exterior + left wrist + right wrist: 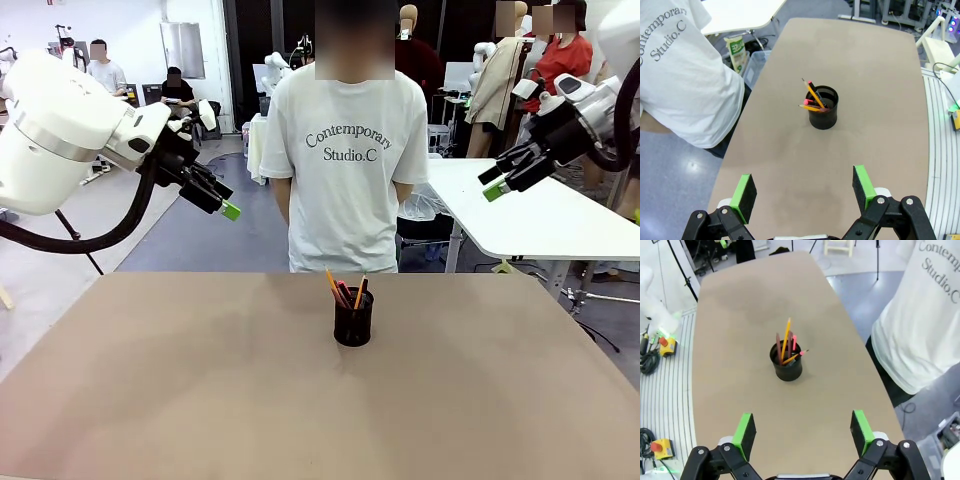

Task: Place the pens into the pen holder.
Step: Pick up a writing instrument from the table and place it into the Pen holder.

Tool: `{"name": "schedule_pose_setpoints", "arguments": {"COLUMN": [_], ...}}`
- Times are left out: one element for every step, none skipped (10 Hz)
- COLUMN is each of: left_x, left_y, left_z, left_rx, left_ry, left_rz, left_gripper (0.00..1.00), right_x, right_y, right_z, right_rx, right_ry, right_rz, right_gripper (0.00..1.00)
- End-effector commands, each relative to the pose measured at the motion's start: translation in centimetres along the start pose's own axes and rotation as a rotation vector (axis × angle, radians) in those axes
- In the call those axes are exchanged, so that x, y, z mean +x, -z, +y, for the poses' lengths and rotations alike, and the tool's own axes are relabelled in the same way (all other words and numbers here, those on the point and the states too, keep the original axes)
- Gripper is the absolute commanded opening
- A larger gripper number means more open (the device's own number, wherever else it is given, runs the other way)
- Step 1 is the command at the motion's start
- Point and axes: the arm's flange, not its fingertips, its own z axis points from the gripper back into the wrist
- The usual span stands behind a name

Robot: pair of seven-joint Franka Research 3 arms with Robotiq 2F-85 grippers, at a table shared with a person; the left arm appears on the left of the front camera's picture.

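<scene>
Front view: the pen holder (pixel 353 322), a black mesh cup, stands upright on the tan surface (pixel 180 400), a little right of its middle and nearer the far edge, in front of a person (pixel 345 160) in a white printed T-shirt. The pens (pixel 346 291) stand inside it, their upper ends fanning out above the rim. The left gripper (pixel 222 203) hangs high at picture left and the right gripper (pixel 497 183) high at picture right, both well apart from the cup and clear of the surface; from this angle the spread of their fingers is hard to judge.

Left wrist view: the fingers (pixel 746 191) stand wide apart with nothing between them. The pen holder (pixel 823 107) is seen from above, so its open mouth shows. Two orange-yellow pencils (pixel 814 95) lean toward the person's side of the cup, their long axes tilted rather than vertical; a dark pen beside them cannot be made out clearly.

Right wrist view: these fingers (pixel 862 430) are likewise wide and empty. The pen holder (pixel 787 364) appears from the opposite side. Here the separate sticks are told apart: one pencil (pixel 786 338) nearly upright, a second pencil (pixel 795 357) leaning low toward the person, a reddish-brown pen (pixel 778 345) and a pen with a pinkish end (pixel 793 342), all pointing up out of the cup.
</scene>
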Motion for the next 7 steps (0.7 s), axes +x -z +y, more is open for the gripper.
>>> {"name": "schedule_pose_setpoints", "arguments": {"left_x": [-0.11, -0.11, -0.11, -0.11, -0.11, -0.11, -0.11], "left_y": [-0.21, -0.21, -0.21, -0.21, -0.21, -0.21, -0.21], "left_z": [0.04, 0.04, 0.04, 0.04, 0.04, 0.04, 0.04], "left_rx": [0.004, 0.004, 0.004, 0.004, 0.004, 0.004, 0.004], "left_ry": [-0.004, -0.004, -0.004, -0.004, -0.004, -0.004, -0.004], "left_rz": [-0.002, -0.002, -0.002, -0.002, -0.002, -0.002, -0.002], "left_gripper": [1.00, 1.00, 1.00, 1.00, 1.00, 1.00, 1.00], "right_x": [0.04, 0.04, 0.04, 0.04, 0.04, 0.04, 0.04], "right_y": [-0.08, -0.08, -0.08, -0.08, -0.08, -0.08, -0.08], "right_z": [0.56, 0.56, 0.56, 0.56, 0.56, 0.56, 0.56], "right_rx": [-0.004, -0.004, -0.004, -0.004, -0.004, -0.004, -0.004], "right_ry": [-0.001, -0.001, -0.001, -0.001, -0.001, -0.001, -0.001], "right_rz": [-0.001, -0.001, -0.001, -0.001, -0.001, -0.001, -0.001], "right_gripper": [1.00, 1.00, 1.00, 1.00, 1.00, 1.00, 1.00]}}
